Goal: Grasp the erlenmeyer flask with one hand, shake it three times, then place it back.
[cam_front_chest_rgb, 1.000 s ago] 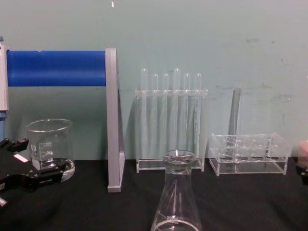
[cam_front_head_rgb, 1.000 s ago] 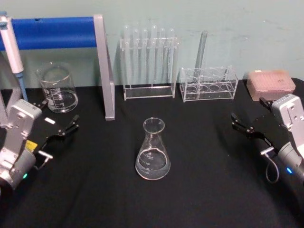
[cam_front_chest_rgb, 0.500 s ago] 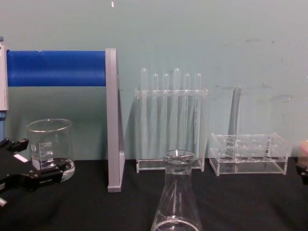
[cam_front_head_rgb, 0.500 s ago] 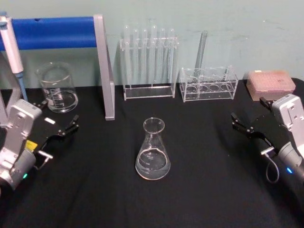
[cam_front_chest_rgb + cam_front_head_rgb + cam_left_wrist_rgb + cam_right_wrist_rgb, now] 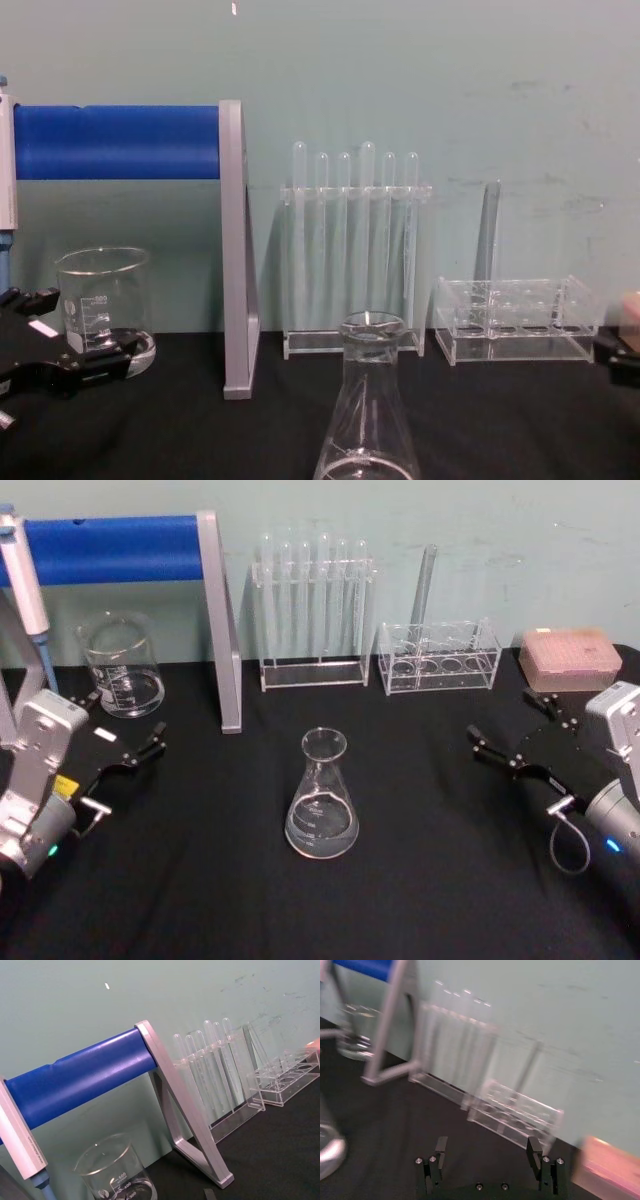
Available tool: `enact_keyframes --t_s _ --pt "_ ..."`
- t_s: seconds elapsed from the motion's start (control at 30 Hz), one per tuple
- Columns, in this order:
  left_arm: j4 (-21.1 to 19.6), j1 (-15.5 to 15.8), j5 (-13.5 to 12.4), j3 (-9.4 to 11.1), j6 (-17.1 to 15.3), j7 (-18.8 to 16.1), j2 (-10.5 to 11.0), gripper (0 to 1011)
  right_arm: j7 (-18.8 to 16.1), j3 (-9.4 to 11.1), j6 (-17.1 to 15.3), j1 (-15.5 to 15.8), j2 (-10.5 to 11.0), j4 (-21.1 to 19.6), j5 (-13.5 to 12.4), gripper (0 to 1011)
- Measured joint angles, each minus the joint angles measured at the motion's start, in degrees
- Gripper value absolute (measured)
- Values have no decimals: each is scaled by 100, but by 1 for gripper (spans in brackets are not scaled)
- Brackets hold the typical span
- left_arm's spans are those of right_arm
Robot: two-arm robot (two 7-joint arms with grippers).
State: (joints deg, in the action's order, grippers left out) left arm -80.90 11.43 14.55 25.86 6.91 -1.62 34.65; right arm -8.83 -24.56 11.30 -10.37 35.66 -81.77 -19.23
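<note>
Right gripper (image 5: pixel 505 720) reached in over the right side of the black table (image 5: pixel 420 900), its two long black fingers spread wide with nothing between them; in the right wrist view (image 5: pixel 487 1150) the gap between them was bare cloth. Left gripper (image 5: pixel 125 723) sat at the table's left side, its fingers parted too and empty. Along the back wall stood a grey stand with a blue bar (image 5: pixel 120 548) on the left. To the right of it was a tall clear rack (image 5: pixel 312 672) holding a row of test tubes, and next a low clear rack (image 5: pixel 440 668) with one tube (image 5: pixel 424 585) upright in it. A pink box (image 5: pixel 570 655) lay at the far right. A glass beaker (image 5: pixel 122 670) stood under the blue bar, just behind the left gripper. The erlenmeyer flask (image 5: pixel 322 805) stood upright on the cloth near the table's middle, in front of the tall rack, between the two grippers and well apart from both
</note>
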Motion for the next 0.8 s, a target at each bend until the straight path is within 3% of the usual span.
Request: enact_keyframes --t_s 0.13,0.17,0.33,0.57,0.67,0.8 --pt "0 0 0 0 0 0 0 1001 -708 25 110 83 76 -119 -412 1000" --pt "0 0 0 0 0 0 0 1001 -708 25 110 83 76 -119 -412 1000" --pt "0 0 0 0 0 0 0 1001 -1485 -41 220 112 120 -212 -693 1000" --pt "0 0 0 0 0 0 0 1001 -2190 -182 315 -7 59 -177 -837 1000" --pt "0 0 0 0 0 0 0 1001 -2597 -287 372 -129 -50 -72 -892 1000" --pt "0 0 0 0 0 0 0 1001 -2862 -372 382 -251 -166 43 -912 1000"
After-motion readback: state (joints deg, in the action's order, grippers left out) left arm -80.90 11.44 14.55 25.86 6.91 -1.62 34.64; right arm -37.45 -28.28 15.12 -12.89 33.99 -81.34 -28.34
